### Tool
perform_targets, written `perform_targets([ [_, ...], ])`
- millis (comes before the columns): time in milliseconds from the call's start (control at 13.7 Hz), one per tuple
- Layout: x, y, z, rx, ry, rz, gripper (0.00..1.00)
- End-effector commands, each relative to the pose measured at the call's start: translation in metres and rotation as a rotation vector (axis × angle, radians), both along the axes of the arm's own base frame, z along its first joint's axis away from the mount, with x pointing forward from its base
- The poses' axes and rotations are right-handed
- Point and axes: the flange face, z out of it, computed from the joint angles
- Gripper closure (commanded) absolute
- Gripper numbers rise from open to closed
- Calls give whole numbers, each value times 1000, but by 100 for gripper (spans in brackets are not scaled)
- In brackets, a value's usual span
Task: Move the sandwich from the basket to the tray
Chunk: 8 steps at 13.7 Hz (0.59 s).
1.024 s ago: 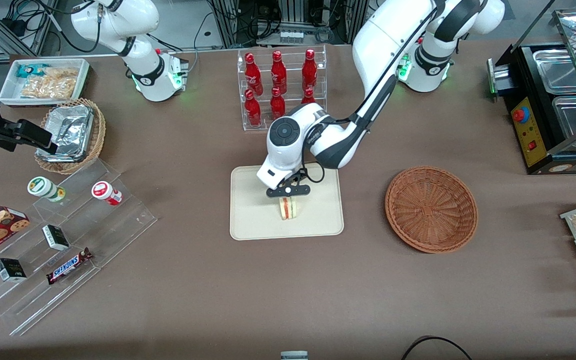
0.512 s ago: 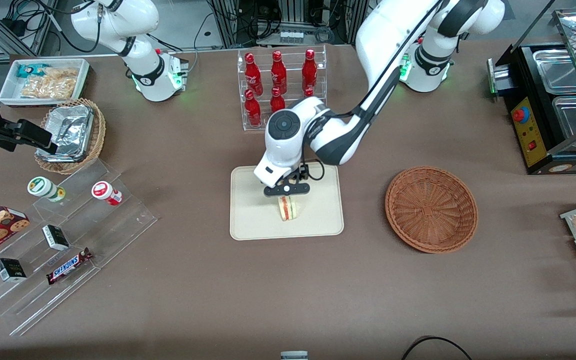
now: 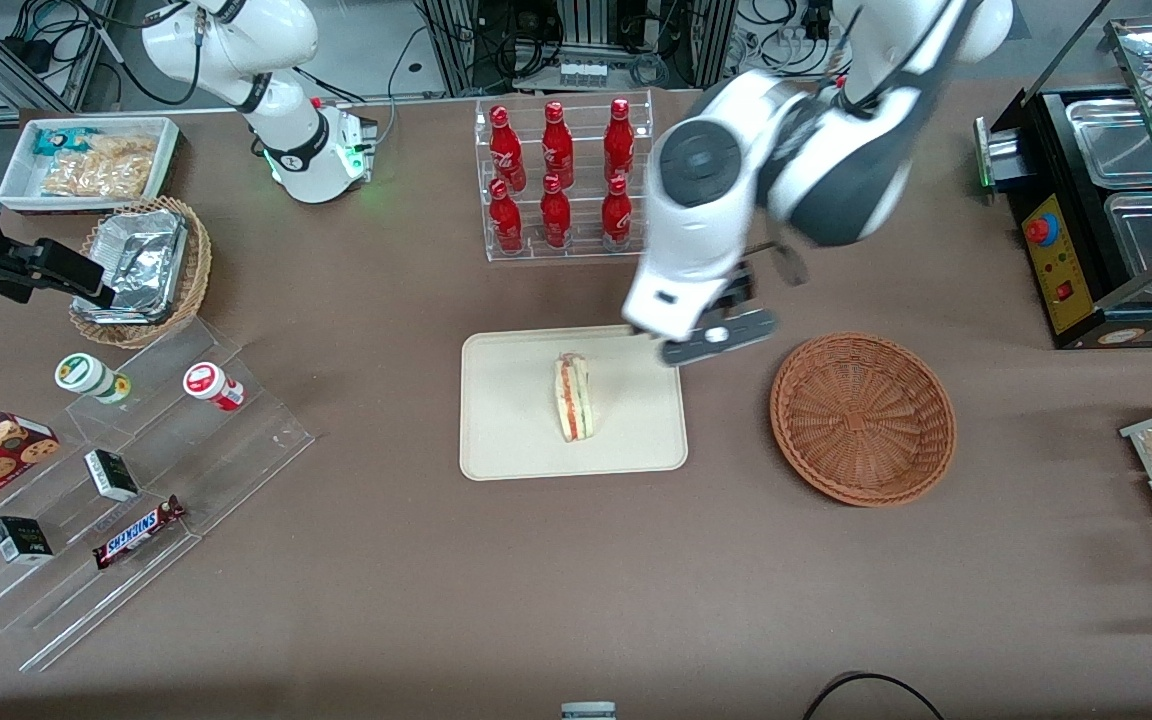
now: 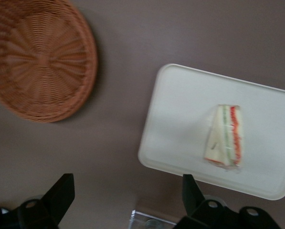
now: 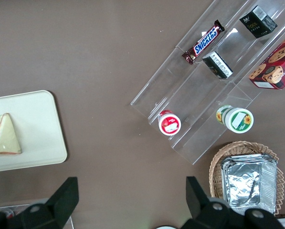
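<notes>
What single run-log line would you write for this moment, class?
stage: release done | sandwich: lying on tray | basket: holds nothing | claw: open, raised between tray and basket

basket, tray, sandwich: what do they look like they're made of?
Basket: reddish-brown woven wicker by the radial weave, matte. Tray: smooth cream surface with a low moulded rim, probably plastic. Sandwich on the tray: pale soft bread, red and green filling layers. The gripper, open, hangs above the table between tray and basket.

The left arm reaches out bent at the wrist, its hand (image 3: 718, 336) raised, fingers (image 4: 61, 195) spread apart, holding nothing.
</notes>
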Motion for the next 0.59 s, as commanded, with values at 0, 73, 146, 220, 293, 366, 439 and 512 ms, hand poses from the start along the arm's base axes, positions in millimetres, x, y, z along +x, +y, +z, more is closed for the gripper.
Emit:
perform_targets([
  [0, -14, 84, 25, 18, 45, -53, 1],
  [73, -14, 114, 35, 16, 78, -70, 1],
  [146, -15, 141, 44, 12, 98, -95, 1],
  [220, -15, 161, 48, 8, 120, -121, 1],
  [293, -18, 184, 51, 5, 145, -142, 1],
  [366, -17, 216, 57, -7, 145, -149, 1],
  [439, -16, 236, 65, -25, 147, -172, 1],
  [512, -17, 255, 70, -54, 160, -191, 1],
])
